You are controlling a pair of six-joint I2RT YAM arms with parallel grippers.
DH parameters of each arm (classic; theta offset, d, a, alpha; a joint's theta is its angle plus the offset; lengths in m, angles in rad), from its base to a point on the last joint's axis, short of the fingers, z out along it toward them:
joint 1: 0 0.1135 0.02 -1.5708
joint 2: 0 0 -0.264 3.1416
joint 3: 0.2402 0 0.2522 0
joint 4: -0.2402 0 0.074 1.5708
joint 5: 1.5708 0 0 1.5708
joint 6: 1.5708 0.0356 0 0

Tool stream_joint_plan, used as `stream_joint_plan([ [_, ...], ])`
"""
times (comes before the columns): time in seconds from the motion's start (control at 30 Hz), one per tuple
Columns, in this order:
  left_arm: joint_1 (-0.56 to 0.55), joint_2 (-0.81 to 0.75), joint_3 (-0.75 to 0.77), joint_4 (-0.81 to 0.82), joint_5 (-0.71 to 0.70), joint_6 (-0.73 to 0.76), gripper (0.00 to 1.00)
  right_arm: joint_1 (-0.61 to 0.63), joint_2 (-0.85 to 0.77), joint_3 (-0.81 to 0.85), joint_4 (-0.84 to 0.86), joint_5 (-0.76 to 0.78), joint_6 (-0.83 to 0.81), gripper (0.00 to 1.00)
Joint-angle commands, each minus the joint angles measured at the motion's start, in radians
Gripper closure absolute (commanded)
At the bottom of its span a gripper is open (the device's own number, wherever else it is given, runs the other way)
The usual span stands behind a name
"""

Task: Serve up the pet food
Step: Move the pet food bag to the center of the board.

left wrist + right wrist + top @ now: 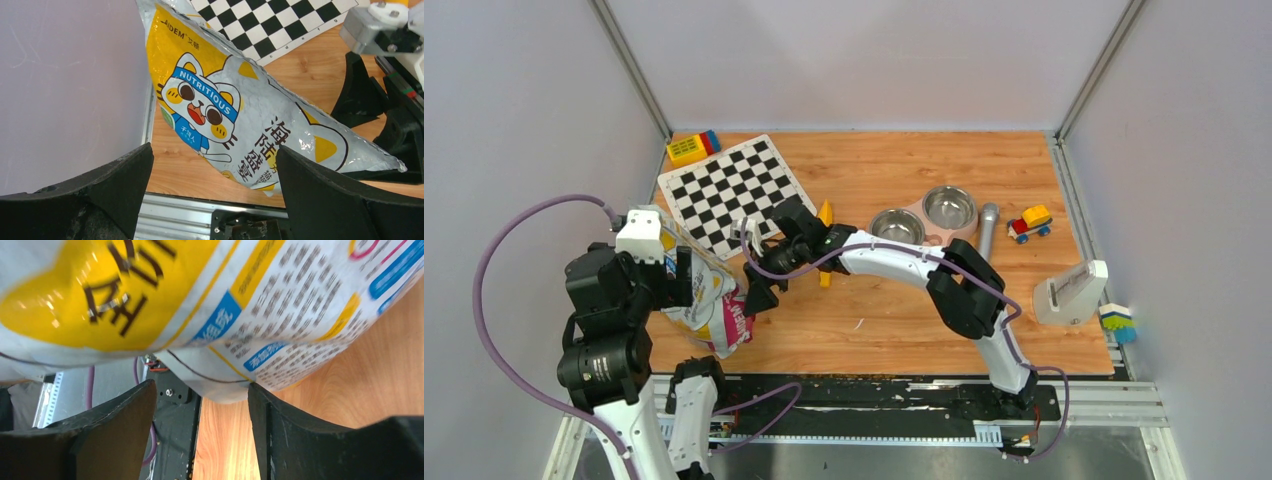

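Observation:
The glossy cartoon-cat bag (709, 300) lies tilted at the table's left, near the front edge. No pet food shows; the bag hides whatever is inside. My left gripper (684, 278) hovers over the bag's left part, open wide. In the left wrist view the bag (240, 100) fills the middle beyond my left gripper (215, 170), with nothing between the fingers. My right gripper (759, 290) is at the bag's right lower corner, open. In the right wrist view the bag (200, 300) hangs just past my right gripper (200, 395), its corner beside one fingertip (257, 395).
Two steel bowls (897, 227) (949, 207) stand at mid-right, and a yellow scoop (826, 215) lies partly behind the right arm. Also here are a checkerboard (734, 190), a grey cylinder (988, 230), a toy car (1030, 223), a white stand (1071, 292) and a yellow block (692, 148).

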Motion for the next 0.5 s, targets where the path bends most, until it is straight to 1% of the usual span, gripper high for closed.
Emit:
stream_joint_plan([
  [0.0,0.013,-0.029,-0.005,0.014,0.009,-0.002,0.0,-0.003,0.028,0.1,0.063,-0.019,0.06,0.33],
  [0.13,0.013,-0.032,-0.005,0.023,-0.004,0.0,0.0,-0.002,0.066,0.157,0.032,-0.008,0.058,0.35],
  [0.27,0.013,-0.035,-0.001,0.026,-0.016,0.001,0.0,-0.003,0.091,0.185,0.005,0.005,0.048,0.4],
  [0.37,0.013,-0.042,-0.009,0.028,-0.021,-0.001,0.0,-0.007,0.092,0.185,-0.014,0.011,0.024,0.48],
  [0.47,0.014,-0.043,-0.013,0.03,-0.03,-0.002,0.0,-0.019,0.08,0.173,-0.016,0.005,0.023,0.59],
])
